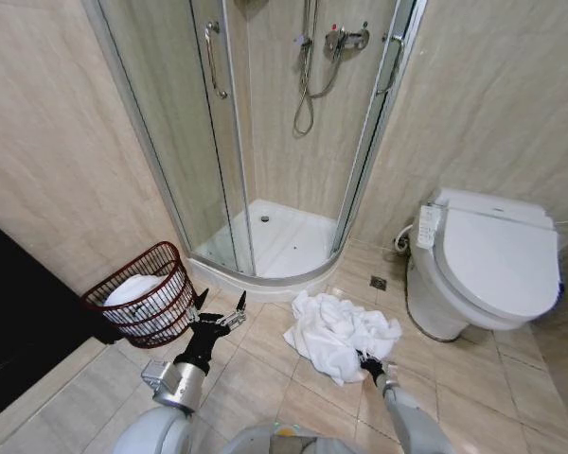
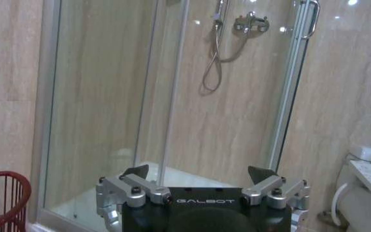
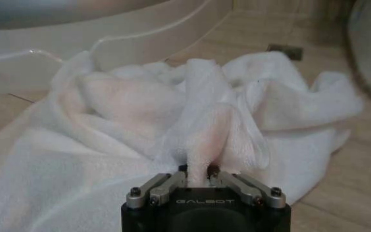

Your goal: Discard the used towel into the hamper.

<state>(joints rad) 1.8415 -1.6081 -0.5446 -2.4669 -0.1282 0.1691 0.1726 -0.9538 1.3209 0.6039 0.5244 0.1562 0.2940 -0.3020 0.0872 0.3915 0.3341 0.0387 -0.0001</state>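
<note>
Towel (image 1: 339,336) lies heaped on the floor, centre-low of the head frame; not yet lifted. Hamper (image 1: 144,295), lower left, already holds white cloth. Right gripper (image 3: 200,175): jaws pinched on a towel fold. Left gripper (image 2: 200,180): jaws wide, empty.

1. Towel (image 1: 336,333): white, crumpled in a loose heap on the tiled floor, near centre of the scene, just in front of the shower base and left of the toilet. Folds bunched and raised in the middle, edges spread flat on the tiles. One fold at the near edge pinched upward, seen close in the right wrist view (image 3: 202,145).
2. Hamper (image 1: 147,293): small, round, dark reddish-brown open-weave wire, tapering to the base. Upright, mouth facing up. Set on the floor at far left, beside the shower enclosure. White cloth already inside. Well apart from the towel. Rim visible in the left wrist view (image 2: 5,193).
</note>
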